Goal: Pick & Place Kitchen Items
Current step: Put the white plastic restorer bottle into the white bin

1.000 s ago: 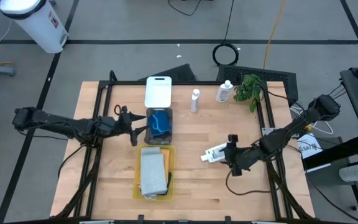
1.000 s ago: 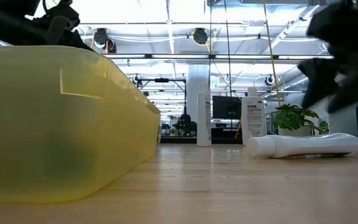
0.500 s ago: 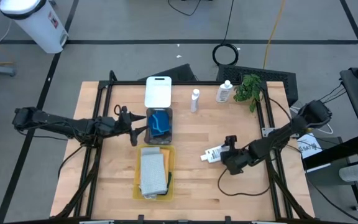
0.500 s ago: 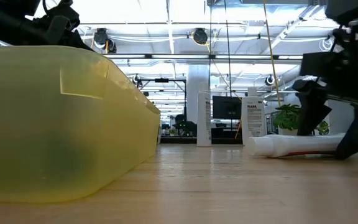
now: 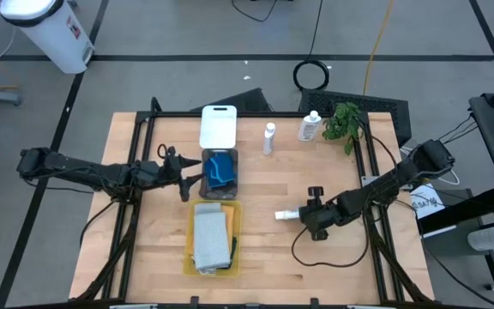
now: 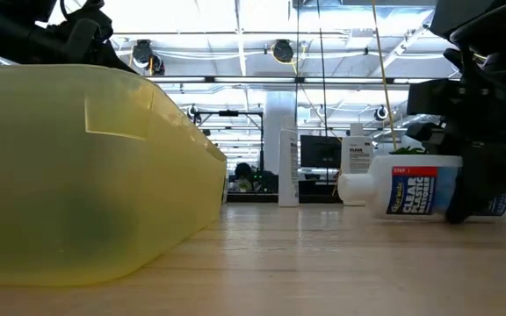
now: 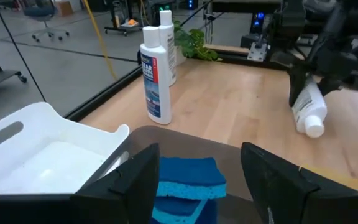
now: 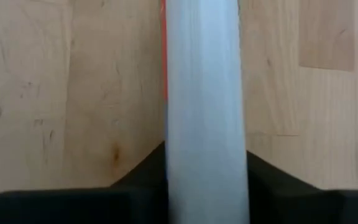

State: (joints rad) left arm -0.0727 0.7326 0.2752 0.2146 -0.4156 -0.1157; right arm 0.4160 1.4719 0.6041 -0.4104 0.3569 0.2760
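A white bottle (image 5: 290, 215) lies on its side on the table's right half, cap (image 6: 351, 186) toward the left. My right gripper (image 5: 312, 216) is closing on it. My left gripper (image 5: 187, 178) hovers open at the left edge of the grey tray (image 5: 232, 155), above the blue sponges (image 7: 185, 180), touching nothing. Two more white bottles (image 5: 269, 137) (image 5: 310, 127) stand upright at the far edge. Folded cloths (image 5: 211, 236) lie in the yellow tray (image 5: 236, 209). My right gripper has the bottle's body (image 8: 205, 124) between its two fingers (image 8: 145, 180), on the half away from the cap. The fingers slant down from the table's right side and lie across the bottle. The bottle lies level, its side on the table.
A white tray (image 5: 218, 126) sits beyond the grey one at the far edge. A green plant (image 5: 343, 123) stands at the far right corner. Bare wood lies between the trays and the lying bottle.
My right gripper has dropped and tipped steeply down over the lying bottle and is closing on it. The bottle has slid a little toward the table's left and turned more level across the table.
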